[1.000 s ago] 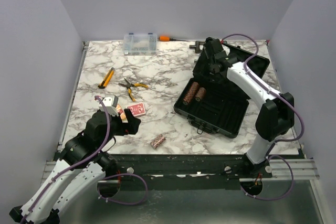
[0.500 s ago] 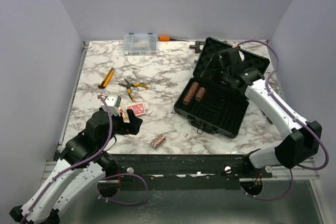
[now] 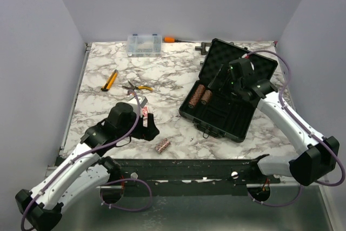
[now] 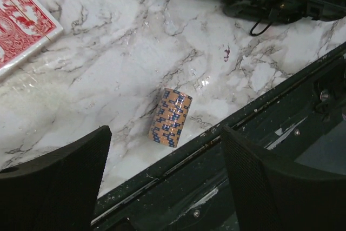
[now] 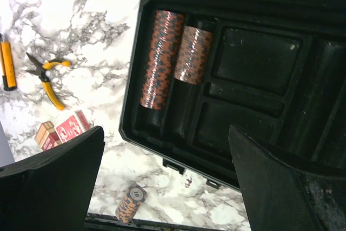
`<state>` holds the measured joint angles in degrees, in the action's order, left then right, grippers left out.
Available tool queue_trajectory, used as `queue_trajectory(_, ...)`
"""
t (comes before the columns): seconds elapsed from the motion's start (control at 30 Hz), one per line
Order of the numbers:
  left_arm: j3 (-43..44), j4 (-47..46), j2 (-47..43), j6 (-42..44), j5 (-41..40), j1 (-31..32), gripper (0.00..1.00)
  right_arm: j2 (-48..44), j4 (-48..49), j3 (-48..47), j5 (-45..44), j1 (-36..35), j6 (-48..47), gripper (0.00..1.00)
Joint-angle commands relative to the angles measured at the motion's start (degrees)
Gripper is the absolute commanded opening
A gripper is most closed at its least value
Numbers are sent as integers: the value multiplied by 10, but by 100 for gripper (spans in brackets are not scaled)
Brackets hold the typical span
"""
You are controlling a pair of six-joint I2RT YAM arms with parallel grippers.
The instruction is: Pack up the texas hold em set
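Left arm (image 3: 121, 118) is swinging rightward, jaws apart above the loose chip roll (image 4: 171, 118) on the table (image 4: 108, 68); right arm (image 3: 270, 104) is retreating, jaws wide apart over the case (image 5: 254, 58).

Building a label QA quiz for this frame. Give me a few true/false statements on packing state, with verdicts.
1. Two chip rolls lie in the case. True.
2. The case lid is shut. False: it stands open.
3. A loose chip roll lies on the table near its front edge. True.
4. The left gripper is shut on a chip roll. False: it is open and empty, above the loose chip roll.
5. A red-backed card deck is in the case. False: it lies on the table.
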<state>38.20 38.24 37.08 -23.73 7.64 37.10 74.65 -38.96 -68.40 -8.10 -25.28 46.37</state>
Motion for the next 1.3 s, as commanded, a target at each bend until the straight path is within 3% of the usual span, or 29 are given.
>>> queue_trajectory(0.0, 17, -10, 52, 8, 53, 12, 80, -53, -15, 35, 3, 1, -7, 100)
queue_trajectory(0.43, 12, -35, 175, 11, 5, 108, 77, -84, -28, 54, 3, 2, -10, 100)
queue_trajectory(1.27, 41, -49, 365, 9, -23, 159, 51, -71, -46, 35, -1, 2, -22, 100)
